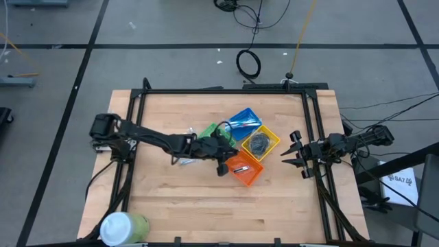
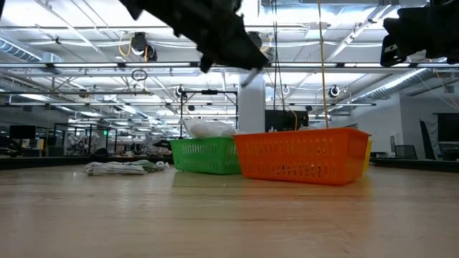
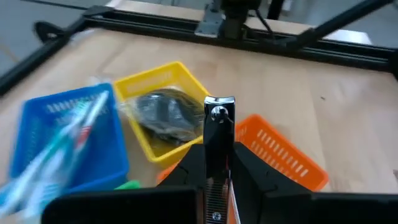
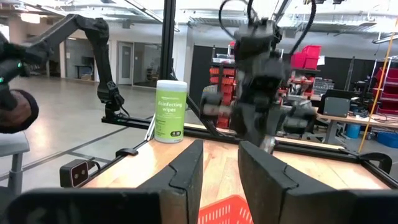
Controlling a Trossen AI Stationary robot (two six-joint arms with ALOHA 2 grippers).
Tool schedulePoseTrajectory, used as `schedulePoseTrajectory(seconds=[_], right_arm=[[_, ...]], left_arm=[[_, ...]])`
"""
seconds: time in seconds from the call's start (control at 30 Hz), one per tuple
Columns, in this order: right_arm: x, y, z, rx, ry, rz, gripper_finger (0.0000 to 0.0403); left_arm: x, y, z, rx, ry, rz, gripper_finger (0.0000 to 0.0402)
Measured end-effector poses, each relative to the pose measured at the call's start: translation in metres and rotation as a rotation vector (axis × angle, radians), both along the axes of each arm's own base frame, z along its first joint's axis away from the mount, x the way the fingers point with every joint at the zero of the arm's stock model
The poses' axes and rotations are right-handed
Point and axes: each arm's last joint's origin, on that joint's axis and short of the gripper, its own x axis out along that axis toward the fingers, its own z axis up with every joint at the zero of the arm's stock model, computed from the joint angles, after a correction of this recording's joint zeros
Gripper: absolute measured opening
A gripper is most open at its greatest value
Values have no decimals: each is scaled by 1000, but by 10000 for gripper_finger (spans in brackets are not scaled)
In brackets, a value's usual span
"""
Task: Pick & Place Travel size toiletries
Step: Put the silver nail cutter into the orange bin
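The wooden table (image 1: 206,206) is being spanned by the left arm, whose left gripper (image 3: 217,155) is being held above the cluster of bins with its fingers closed narrowly on a short silver metal piece (image 3: 218,134) that is standing upright between them. Just beyond and below that claw the orange bin (image 1: 245,169) is sitting, with one small silver item (image 1: 240,169) lying in it. Farther ahead of the claw the yellow bin (image 3: 155,84) is holding a dark grey round wad (image 3: 163,115), and beside it the blue bin (image 3: 68,143) is holding thin blue-and-white sticks (image 3: 59,149). The green bin (image 2: 206,155), topped with white lumpy packets (image 2: 208,130), is seen touching the orange one in the low view. A large green-and-white cylinder (image 1: 123,227) is standing well apart at the table's near corner. The right gripper (image 1: 296,152) is being kept at the table's right edge, well apart from the bins, its fingers parted a little and holding nothing.
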Motion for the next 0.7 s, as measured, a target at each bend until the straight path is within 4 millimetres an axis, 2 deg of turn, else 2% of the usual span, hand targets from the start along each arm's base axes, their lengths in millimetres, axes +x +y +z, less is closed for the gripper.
schedulePoseTrajectory(seconds=[0.17, 0.37, 0.5, 0.7], right_arm=[[0, 0, 0, 0, -1, 0, 91], [0, 0, 0, 0, -2, 0, 91], [0, 0, 0, 0, -2, 0, 91], [0, 0, 0, 1, -2, 0, 91]], left_arm=[[15, -2, -29, -15, 19, -38, 39], [24, -5, -54, -37, 49, -82, 38], [26, -5, -62, -44, 62, -79, 35], [27, -5, -61, -45, 57, -78, 65]])
